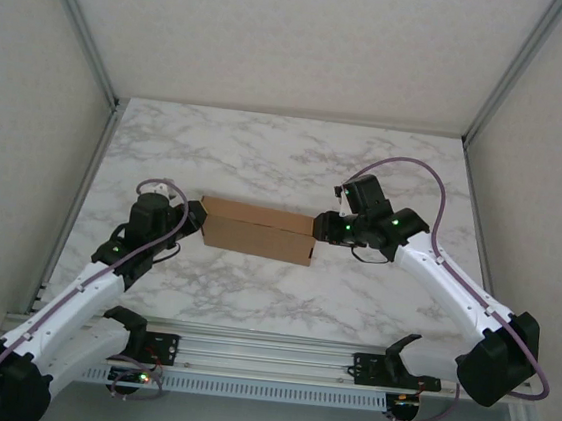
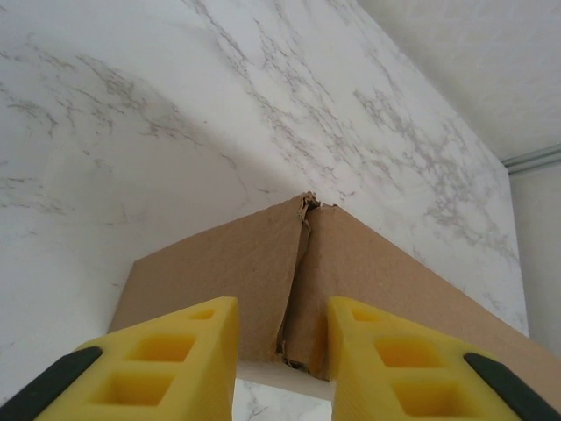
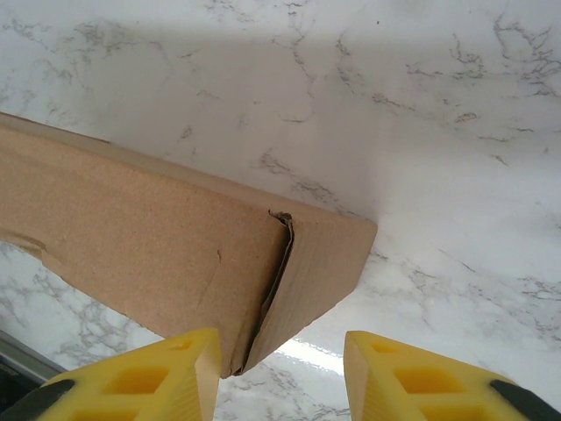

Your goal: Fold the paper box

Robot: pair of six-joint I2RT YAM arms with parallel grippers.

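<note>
Brown paper box (image 1: 257,230); long axis left-right, right end slightly nearer.

From my seat the top view is bright and evenly lit, with soft light from above leaving only a faint, blurred shadow on the marble table (image 1: 267,149) along the far side of the paper box (image 1: 259,230), and no harsh glare. In the left wrist view the marble veins bow from the wide lens, the box throws a grey shadow around itself, and the yellow fingers (image 2: 166,360) at the bottom look slightly soft. In the right wrist view I see a broad soft shadow across the upper table and one bright glare patch just under the box's corner.
</note>
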